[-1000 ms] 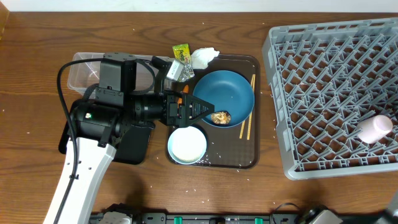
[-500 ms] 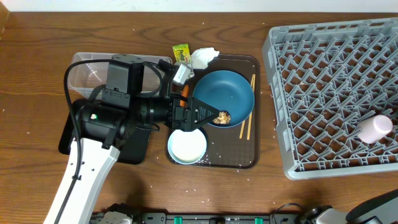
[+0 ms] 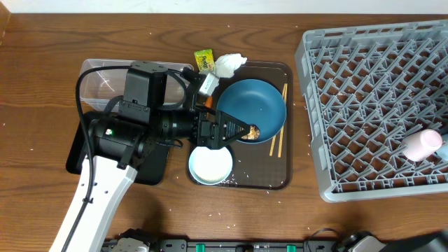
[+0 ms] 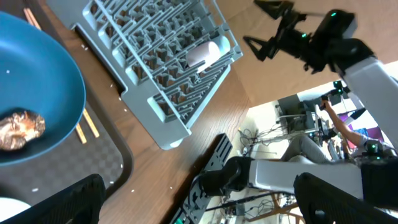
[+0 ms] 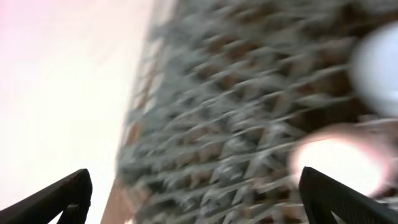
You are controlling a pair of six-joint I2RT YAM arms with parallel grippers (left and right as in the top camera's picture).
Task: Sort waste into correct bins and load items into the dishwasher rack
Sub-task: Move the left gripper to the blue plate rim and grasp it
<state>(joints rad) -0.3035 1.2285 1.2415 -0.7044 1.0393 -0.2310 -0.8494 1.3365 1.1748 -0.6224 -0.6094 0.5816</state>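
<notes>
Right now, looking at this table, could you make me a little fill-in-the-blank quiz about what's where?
1. The brown lump lies in the blue ____.
2. The pink cup lies in the grey ____.
3. The bowl is coloured ____.
4. The left gripper hovers with jaws ____.
Missing words: dish; rack; light blue; open.
</notes>
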